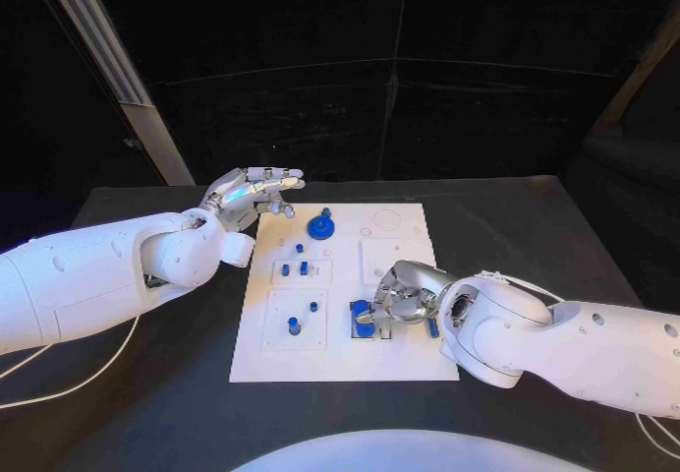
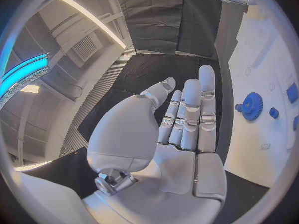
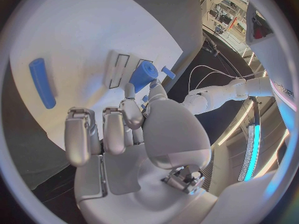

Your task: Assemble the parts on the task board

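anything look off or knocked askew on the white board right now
Nothing stands out. The task board lies flat on the table, and the blue gear and the small blue parts sit on it. The right hand works at a blue part; the left hand hovers open.

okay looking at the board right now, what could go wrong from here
1. The right hand pinches a blue cylinder over the task board; a tilt could jam or drop it.
2. Its fingers crowd the small blue parts nearby and might knock them.
3. The left hand hovers open near the blue gear.
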